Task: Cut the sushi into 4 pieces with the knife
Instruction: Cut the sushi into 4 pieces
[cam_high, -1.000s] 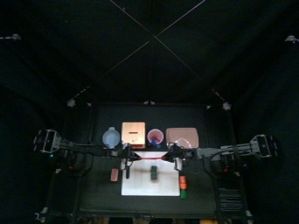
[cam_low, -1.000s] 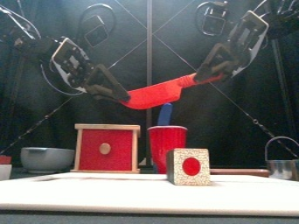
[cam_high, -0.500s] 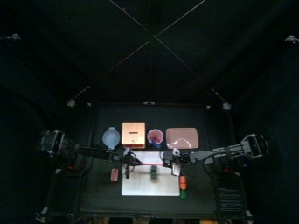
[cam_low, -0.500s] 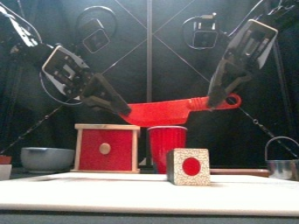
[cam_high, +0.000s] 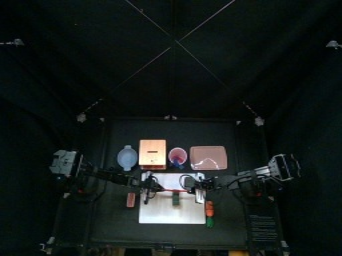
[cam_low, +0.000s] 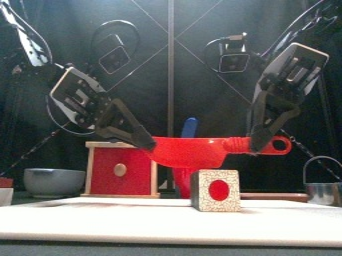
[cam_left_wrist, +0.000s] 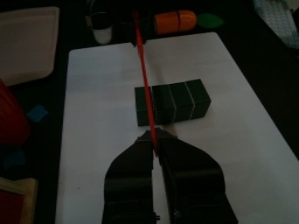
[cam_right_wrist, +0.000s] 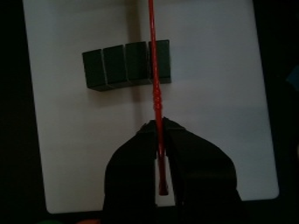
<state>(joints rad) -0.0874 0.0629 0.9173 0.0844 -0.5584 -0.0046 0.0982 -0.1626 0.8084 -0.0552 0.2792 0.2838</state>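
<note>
Now, with left gripper (cam_left_wrist: 156, 140) and right gripper (cam_right_wrist: 158, 131) each clamping an end of the red toy knife (cam_low: 201, 152) over the sushi roll (cam_low: 217, 190) on the white cutting board (cam_left_wrist: 105, 114), lower evenly onto what looks like a seam

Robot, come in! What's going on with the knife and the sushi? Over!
Left gripper and right gripper shut on the knife, one each end. Knife level over the sushi, roll whole on the board. Nothing between.

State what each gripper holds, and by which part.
Both hold the red knife: the left gripper pinches its blade end, the right gripper its handle.
</note>
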